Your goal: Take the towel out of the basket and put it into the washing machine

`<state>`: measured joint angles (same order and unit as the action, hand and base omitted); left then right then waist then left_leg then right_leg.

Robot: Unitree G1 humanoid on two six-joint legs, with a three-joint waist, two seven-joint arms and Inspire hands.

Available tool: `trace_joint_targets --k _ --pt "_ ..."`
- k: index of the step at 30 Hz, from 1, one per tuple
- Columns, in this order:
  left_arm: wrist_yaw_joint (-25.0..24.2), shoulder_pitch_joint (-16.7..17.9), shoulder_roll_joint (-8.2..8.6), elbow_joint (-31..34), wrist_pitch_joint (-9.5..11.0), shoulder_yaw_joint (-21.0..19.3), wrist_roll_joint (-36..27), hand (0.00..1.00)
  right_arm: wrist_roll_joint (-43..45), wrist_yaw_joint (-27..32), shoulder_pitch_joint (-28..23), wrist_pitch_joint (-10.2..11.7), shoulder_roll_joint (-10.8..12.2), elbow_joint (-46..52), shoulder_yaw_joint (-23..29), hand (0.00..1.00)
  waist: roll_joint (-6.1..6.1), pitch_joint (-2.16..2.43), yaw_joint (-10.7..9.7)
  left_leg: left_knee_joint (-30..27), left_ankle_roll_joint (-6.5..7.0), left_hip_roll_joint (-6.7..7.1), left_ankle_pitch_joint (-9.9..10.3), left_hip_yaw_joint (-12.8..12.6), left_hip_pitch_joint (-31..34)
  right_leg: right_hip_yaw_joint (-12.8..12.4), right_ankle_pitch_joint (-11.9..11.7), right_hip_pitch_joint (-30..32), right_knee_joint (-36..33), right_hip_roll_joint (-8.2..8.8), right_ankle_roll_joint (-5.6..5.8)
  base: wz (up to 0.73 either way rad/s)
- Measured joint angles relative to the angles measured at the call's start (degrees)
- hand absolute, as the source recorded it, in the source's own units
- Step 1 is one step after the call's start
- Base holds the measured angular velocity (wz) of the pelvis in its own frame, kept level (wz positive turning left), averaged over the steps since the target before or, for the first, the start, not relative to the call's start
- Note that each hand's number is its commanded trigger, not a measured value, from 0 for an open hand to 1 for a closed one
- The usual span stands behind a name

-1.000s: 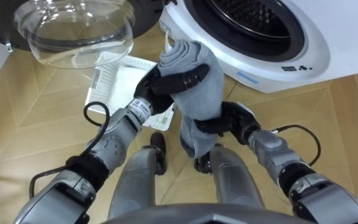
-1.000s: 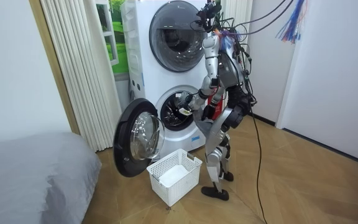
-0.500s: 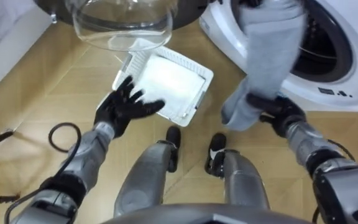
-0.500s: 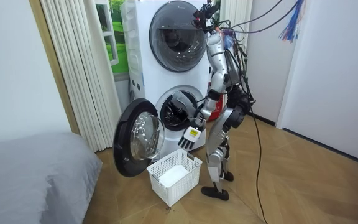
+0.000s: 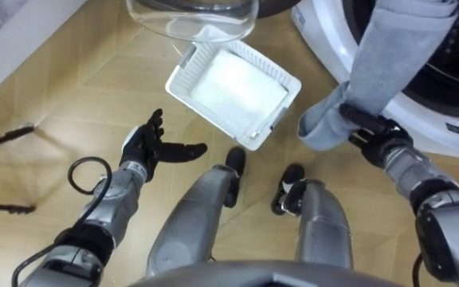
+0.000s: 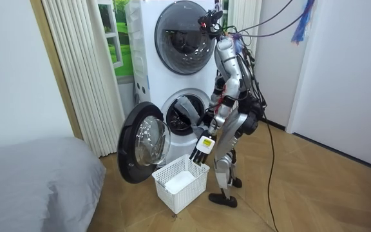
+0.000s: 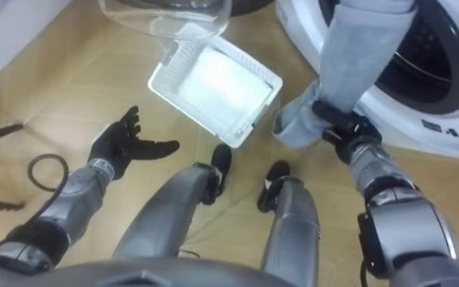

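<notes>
The left hand (image 5: pixel 146 149) has let go of the towel (image 5: pixel 393 60) and dropped down and out to the robot's left. It hangs over bare floor with its fingers spread and holding nothing. The towel, bunched between both hands a second ago, has been carried up toward the washing machine (image 5: pixel 325 36).

The right hand (image 5: pixel 370 131) has its fingers closed round the towel's lower end. From there the cloth runs up and forward over the white front toward the dark drum opening (image 5: pixel 457 48). Its top leaves the eye views, so I cannot tell how much lies inside. I judge the task roughly half done, because the lower length and the folded tail just left of the right hand hang outside and still have to be pushed through.

There is room to do that. The opening is wide and lies just ahead of the right hand, and its lower lip is the one edge the cloth could catch on. The door (image 6: pixel 142 149) stands swung wide, forward of the left hand and well clear. The empty basket (image 5: pixel 233 88) sits on the floor between the two hands, ahead of the feet, but a dropped tail would likely land on the bare floor to its right.
</notes>
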<state>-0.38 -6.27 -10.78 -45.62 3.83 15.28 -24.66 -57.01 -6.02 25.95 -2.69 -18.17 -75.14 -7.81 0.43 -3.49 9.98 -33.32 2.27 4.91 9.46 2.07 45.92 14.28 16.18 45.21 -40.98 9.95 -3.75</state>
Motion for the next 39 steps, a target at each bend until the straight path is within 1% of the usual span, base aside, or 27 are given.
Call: trace_joint_targets --k 2,3,5,8,10,13,14,15,16,18,22,24,25,27,28,30,31,33,35,36,37,39 --pt "0.0 0.7 -0.07 0.1 -0.4 0.0 0.0 0.0 -3.1 -1.2 0.1 -1.0 -0.1 -1.0 0.0 1.0 -0.12 -0.07 0.1 -0.3 -0.03 -0.02 0.0 0.3 0.2 0.3 0.0 0.0 0.0 -0.07 -0.05 0.06" --pt "-0.1 1.1 -0.18 0.7 -1.0 0.0 0.0 0.0 -4.2 -1.8 0.1 -1.2 -0.1 -1.4 0.0 1.0 -0.28 -0.17 0.0 -0.4 -0.04 -0.03 0.0 0.3 0.5 0.3 0.0 0.1 -0.1 -0.07 -0.05 0.0" --pt "-0.1 1.2 -0.21 1.0 -1.4 0.0 -0.1 0.0 -6.5 -2.5 0.1 -1.6 -0.2 -2.0 0.1 1.0 -0.52 -0.32 -0.1 -1.0 -0.03 0.01 0.0 0.4 1.0 0.5 0.0 0.5 -0.2 -0.02 -0.06 0.02" --pt "-0.3 1.0 -0.5 2.0 -1.5 0.2 -0.7 0.0 -9.8 -3.5 0.5 -2.4 -0.5 -2.8 0.1 1.0 -0.68 -0.4 -0.1 -2.4 0.01 0.0 0.1 0.4 2.6 0.6 0.1 1.7 -0.9 0.09 -0.03 0.03" --pt "-0.3 0.8 -0.78 2.3 -1.7 0.2 -0.8 0.0 -10.7 -3.6 1.1 -3.1 -0.5 -3.0 0.1 1.0 -0.86 -0.52 -0.2 -2.8 0.06 0.21 0.1 0.4 3.0 0.6 0.1 2.1 -1.5 0.38 0.0 0.02" --pt "-0.2 0.8 -1.0 2.7 -2.7 0.6 -1.9 0.0 -13.3 -4.1 1.1 -4.4 -0.6 -3.1 0.1 1.0 -0.97 -0.57 -0.4 -3.4 0.27 0.82 0.2 0.4 3.0 0.6 0.6 2.3 -2.8 1.16 0.24 0.07" --pt "-0.1 0.8 -1.04 3.0 -2.9 0.7 -2.3 0.0 -15.0 -4.2 1.2 -4.9 -0.5 -3.2 0.0 1.0 -1.09 -0.53 -0.1 -3.4 0.36 0.84 0.3 0.2 3.4 0.6 0.6 2.6 -3.1 1.22 0.27 0.0" --pt "0.4 0.8 -1.26 3.5 -3.2 0.7 -2.3 0.0 -17.0 -4.1 1.2 -5.1 -0.5 -3.2 0.0 1.0 -1.42 -0.62 0.0 -3.6 0.41 0.84 0.3 -0.1 3.7 0.4 0.6 3.0 -3.4 1.26 0.28 0.0" --pt "0.8 0.9 -1.31 3.9 -3.4 0.8 -2.5 0.0 -18.1 -4.0 1.2 -5.3 -0.5 -3.2 0.0 1.0 -1.43 -0.62 0.1 -3.8 0.41 0.81 0.3 -0.1 3.9 0.4 0.6 3.2 -3.5 1.23 0.3 0.0" --pt "2.4 1.0 -1.47 4.2 -3.6 1.1 -2.8 0.0 -21.7 -2.7 1.6 -5.6 -0.5 -2.9 0.0 1.0 -1.68 -0.54 0.3 -4.3 0.47 0.75 0.2 0.0 4.7 0.6 0.5 3.6 -3.7 1.18 0.32 0.0" --pt "5.2 1.5 -1.47 5.5 -3.8 1.2 -2.9 0.0 -24.7 -0.2 2.7 -5.7 -0.5 -2.7 0.2 1.0 -2.19 -0.49 0.2 -4.6 0.5 0.85 0.2 -0.1 4.8 0.6 0.5 3.7 -4.1 1.41 0.35 0.0" --pt "6.5 1.8 -1.67 6.3 -3.7 1.2 -3.5 0.0 -25.8 1.7 4.5 -6.3 -0.6 -2.4 0.3 1.0 -2.89 -0.41 -0.1 -4.8 0.54 0.84 0.2 -0.7 4.9 0.1 0.5 4.2 -4.6 1.51 0.35 -0.05" --pt "6.6 1.8 -1.73 6.4 -3.7 1.2 -3.8 0.0 -26.2 2.2 5.2 -6.3 -0.7 -2.4 0.3 1.0 -2.94 -0.41 -0.2 -4.9 0.57 0.82 0.2 -0.8 4.9 0.0 0.5 4.2 -4.6 1.49 0.35 -0.06" --pt "7.7 2.5 -1.91 8.7 -3.7 1.3 -5.1 0.0 -28.3 3.6 6.7 -6.3 -2.0 -2.2 2.0 1.0 -3.08 -0.39 -0.4 -5.6 0.7 0.75 0.3 -1.1 4.9 -0.1 0.5 4.3 -5.0 1.6 0.35 -0.02" --pt "7.8 2.7 -2.07 9.2 -3.5 1.2 -5.0 0.0 -28.6 4.1 7.0 -6.3 -2.3 -2.0 2.9 1.0 -3.19 -0.35 -0.4 -5.7 0.71 0.76 0.3 -1.3 4.9 -0.2 0.5 4.4 -5.1 1.69 0.35 0.0" --pt "9.1 4.8 -3.4 12.3 -3.4 0.9 -5.0 0.0 -28.7 6.4 7.9 -6.7 -3.1 0.3 5.1 1.0 -3.9 -0.3 -0.9 -5.6 0.87 0.75 0.4 -1.9 5.0 -0.8 0.5 5.0 -5.8 1.89 0.34 -0.08" --pt "9.4 5.3 -3.6 13.0 -3.4 0.8 -5.1 0.0 -28.8 6.7 8.1 -6.9 -3.4 0.8 5.1 1.0 -3.92 -0.3 -1.0 -5.6 0.93 0.75 0.4 -1.9 5.1 -0.8 0.5 5.0 -5.9 1.89 0.35 -0.05" --pt "11.0 6.4 -3.64 14.3 -3.4 0.5 -4.5 0.0 -30.0 8.4 9.6 -7.7 -4.6 1.1 5.2 1.0 -3.96 -0.29 -1.6 -6.1 1.04 0.79 0.4 -1.8 5.3 -0.6 0.5 5.0 -6.1 2.02 0.39 0.0" --pt "11.5 6.5 -3.64 14.3 -3.4 0.5 -4.4 0.0 -30.9 9.4 10.4 -8.0 -4.7 1.1 6.2 1.0 -4.34 -0.3 -2.0 -6.3 1.13 0.85 0.4 -2.0 5.4 -0.7 0.5 5.2 -6.4 2.2 0.4 0.02" --pt "11.6 6.8 -3.66 14.3 -3.4 0.5 -4.3 0.0 -31.0 10.6 11.0 -8.6 -4.7 1.1 7.9 0.51 -4.39 -0.32 -2.5 -6.4 1.19 1.04 0.3 -1.9 5.4 -0.6 0.5 5.2 -6.7 2.39 0.48 0.06" --pt "11.8 6.9 -3.67 14.3 -3.4 0.5 -4.3 0.0 -31.0 11.3 11.4 -8.7 -4.7 1.1 8.9 0.0 -4.39 -0.31 -2.7 -6.5 1.25 1.15 0.3 -1.9 5.4 -0.6 0.6 5.2 -6.8 2.54 0.5 0.08" --pt "12.3 7.0 -3.67 14.3 -3.4 0.4 -4.3 0.0 -32.2 13.1 12.3 -8.7 -4.8 1.1 11.5 0.0 -4.39 -0.32 -3.4 -6.6 1.54 1.72 0.1 -1.9 5.4 -0.5 0.8 5.2 -7.5 3.26 0.71 0.11"
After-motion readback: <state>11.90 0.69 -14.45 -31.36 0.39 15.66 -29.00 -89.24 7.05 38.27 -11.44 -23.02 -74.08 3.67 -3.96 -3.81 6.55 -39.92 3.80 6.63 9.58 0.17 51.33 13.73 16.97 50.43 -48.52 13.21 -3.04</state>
